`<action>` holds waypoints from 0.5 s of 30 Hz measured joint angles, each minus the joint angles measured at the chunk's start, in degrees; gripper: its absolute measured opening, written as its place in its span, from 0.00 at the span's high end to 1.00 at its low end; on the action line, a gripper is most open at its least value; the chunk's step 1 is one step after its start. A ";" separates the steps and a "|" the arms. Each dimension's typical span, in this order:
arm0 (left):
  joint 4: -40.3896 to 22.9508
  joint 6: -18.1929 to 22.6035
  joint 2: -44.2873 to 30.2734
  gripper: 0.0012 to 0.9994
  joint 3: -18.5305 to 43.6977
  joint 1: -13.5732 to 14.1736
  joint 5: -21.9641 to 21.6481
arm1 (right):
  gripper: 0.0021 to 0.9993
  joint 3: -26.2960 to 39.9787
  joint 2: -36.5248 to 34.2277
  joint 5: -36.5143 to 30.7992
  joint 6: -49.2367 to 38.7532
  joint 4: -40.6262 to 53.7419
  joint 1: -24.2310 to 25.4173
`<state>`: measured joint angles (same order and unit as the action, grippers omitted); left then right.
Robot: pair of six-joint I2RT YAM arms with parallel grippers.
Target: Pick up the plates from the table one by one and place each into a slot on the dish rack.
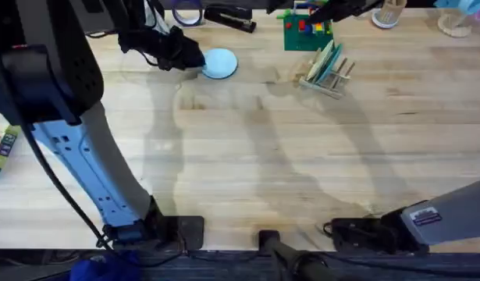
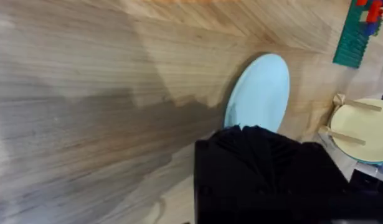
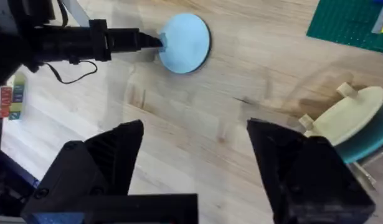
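Left gripper (image 2: pixel 266 168): its black body covers the near edge of the light-blue plate (image 2: pixel 261 93), so finger spacing is unreadable. Dish rack (image 2: pixel 359 127) is cut by the frame edge. The teal plate (image 3: pixel 365 144) sits mostly hidden behind a cream plate (image 3: pixel 350 118). Right gripper (image 3: pixel 197 168): fingertips in view, wide open.

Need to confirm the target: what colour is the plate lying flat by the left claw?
Pale light blue; the plate shows best in the right wrist view.

Matt, smooth pale-blue plate (image 1: pixel 219 63) on grained wood table (image 1: pixel 247 156); bare-wood dowel rack (image 1: pixel 327 72); matt black jaws.
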<state>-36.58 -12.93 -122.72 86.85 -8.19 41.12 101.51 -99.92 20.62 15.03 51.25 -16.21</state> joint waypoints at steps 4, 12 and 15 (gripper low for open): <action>0.00 0.01 -0.02 0.96 0.00 0.00 -0.04 | 0.00 0.00 0.00 0.02 0.00 0.01 0.00; -0.10 0.02 -0.82 0.96 0.36 0.00 -0.85 | 0.00 0.00 0.00 0.02 0.00 0.01 0.00; -0.64 0.00 -1.89 0.96 0.93 -0.11 -0.86 | 0.00 0.00 0.00 0.02 0.00 0.13 0.00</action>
<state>-37.22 -12.93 -124.60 87.78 -8.30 40.26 101.51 -99.92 20.64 15.03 51.38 -16.21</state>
